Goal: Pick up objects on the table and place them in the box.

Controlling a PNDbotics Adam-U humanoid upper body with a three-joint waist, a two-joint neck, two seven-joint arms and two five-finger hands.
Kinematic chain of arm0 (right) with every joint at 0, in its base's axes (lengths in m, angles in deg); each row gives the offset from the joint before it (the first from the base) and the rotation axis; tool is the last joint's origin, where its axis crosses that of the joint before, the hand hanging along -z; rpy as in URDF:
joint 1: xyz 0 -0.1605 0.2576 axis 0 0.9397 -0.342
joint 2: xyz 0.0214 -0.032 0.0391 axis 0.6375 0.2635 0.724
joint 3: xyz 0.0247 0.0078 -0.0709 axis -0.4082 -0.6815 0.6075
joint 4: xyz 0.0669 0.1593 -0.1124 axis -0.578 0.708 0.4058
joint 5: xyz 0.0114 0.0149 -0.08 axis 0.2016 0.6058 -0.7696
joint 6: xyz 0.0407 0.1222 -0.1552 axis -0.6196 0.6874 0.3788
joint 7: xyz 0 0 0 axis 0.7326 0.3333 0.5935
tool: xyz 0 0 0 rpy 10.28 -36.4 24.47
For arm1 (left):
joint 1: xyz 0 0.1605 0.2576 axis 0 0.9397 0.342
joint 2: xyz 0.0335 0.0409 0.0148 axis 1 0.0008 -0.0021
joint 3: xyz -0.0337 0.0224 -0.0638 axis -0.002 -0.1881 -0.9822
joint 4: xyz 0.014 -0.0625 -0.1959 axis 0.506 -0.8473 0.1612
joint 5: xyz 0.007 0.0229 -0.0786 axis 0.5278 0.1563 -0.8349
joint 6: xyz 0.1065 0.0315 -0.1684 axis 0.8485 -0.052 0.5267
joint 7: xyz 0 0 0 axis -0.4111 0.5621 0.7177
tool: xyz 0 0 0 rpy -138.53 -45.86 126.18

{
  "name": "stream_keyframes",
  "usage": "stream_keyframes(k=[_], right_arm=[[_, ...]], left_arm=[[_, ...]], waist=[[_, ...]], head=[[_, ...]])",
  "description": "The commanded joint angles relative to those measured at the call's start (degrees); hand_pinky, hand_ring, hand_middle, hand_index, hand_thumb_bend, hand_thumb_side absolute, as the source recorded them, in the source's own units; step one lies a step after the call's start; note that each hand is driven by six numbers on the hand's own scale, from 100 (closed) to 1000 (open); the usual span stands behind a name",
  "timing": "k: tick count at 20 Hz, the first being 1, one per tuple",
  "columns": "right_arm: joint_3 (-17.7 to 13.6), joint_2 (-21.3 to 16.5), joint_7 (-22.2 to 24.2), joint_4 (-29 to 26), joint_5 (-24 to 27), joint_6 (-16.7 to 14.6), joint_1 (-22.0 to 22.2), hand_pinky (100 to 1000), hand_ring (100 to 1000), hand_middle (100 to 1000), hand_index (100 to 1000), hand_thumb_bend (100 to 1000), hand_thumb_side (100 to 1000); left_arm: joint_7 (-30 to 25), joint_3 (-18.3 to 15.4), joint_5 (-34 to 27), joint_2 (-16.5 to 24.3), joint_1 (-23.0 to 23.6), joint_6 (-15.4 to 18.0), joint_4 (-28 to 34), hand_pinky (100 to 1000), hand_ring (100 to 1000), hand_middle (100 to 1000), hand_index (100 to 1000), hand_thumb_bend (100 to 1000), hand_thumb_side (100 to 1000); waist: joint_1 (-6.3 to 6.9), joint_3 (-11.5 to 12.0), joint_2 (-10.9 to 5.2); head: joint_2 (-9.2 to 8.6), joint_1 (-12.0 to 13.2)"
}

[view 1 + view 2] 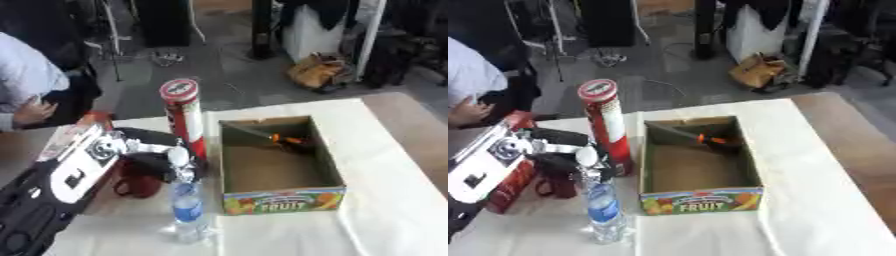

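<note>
Clearly the fruit box [282, 200] sits open-topped on the white-covered counter [385, 200], immediately right of the upright red canister [185, 120] and the upright water bottle [187, 205]. Only the left hand [153, 159] shows, reaching in level with the bottle's cap and seemingly curled beside it, though whether it actually grips the bottle I cannot tell.

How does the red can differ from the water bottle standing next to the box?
The red can is opaque and taller, with a wide flat lid; the water bottle is clear, shorter, with a blue label and a narrow white cap. The can stands farther back, beside the box's far left corner; the bottle stands nearer, by its front left corner. The left hand is at the bottle's top. Both stand upright.
</note>
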Motion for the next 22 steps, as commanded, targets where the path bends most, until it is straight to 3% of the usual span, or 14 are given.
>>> stream_keyframes(k=[1,5,12,13,14,15,22], right_arm=[[-0.08,-1.30,-3.38,-0.65,0.37,-3.76,-0.56,747,838,699,739,100,1000],[-0.11,-1.34,-3.38,-0.65,0.44,-3.84,-0.61,747,838,699,740,100,1000],[-0.18,-1.35,-3.38,-0.65,0.53,-3.95,-0.63,747,838,698,739,100,1000],[-0.19,-1.36,-3.38,-0.65,0.53,-3.95,-0.63,748,838,697,739,100,1000],[-0.19,-1.36,-3.38,-0.65,0.54,-3.96,-0.63,748,838,697,739,100,1000],[-0.19,-1.36,-3.38,-0.65,0.54,-3.97,-0.64,747,838,697,739,100,1000],[-0.19,-1.32,-3.38,-0.65,0.53,-4.04,-0.66,748,838,697,739,100,1000]], left_arm=[[-3.68,0.03,0.86,0.46,-0.01,3.71,-0.43,309,495,608,758,100,926],[-3.68,-0.31,0.65,0.49,0.18,3.43,-0.30,278,479,589,735,100,788],[-3.68,-0.41,1.07,0.39,0.37,3.25,-0.12,223,446,560,712,100,679],[-3.68,-0.43,1.19,0.38,0.35,3.33,-0.11,204,435,548,696,100,604],[-3.68,-0.46,1.43,0.39,0.33,3.43,-0.05,204,435,548,696,100,604],[-3.68,-0.51,1.68,0.39,0.33,3.53,-0.01,188,424,532,678,100,542],[-3.68,-0.60,1.78,-0.04,0.53,3.03,-0.47,133,381,479,619,100,550]], waist=[[-0.41,0.00,-0.62],[-0.42,0.00,-0.60],[-0.38,-0.12,-0.58],[-0.36,-0.11,-0.58],[-0.33,-0.10,-0.58],[-0.32,-0.08,-0.57],[-0.30,-0.20,-0.44]], head=[[-0.47,-0.06],[-0.48,-0.08],[-0.56,-0.12],[-0.57,-0.11],[-0.58,-0.11],[-0.58,-0.12],[-0.57,-0.14]])
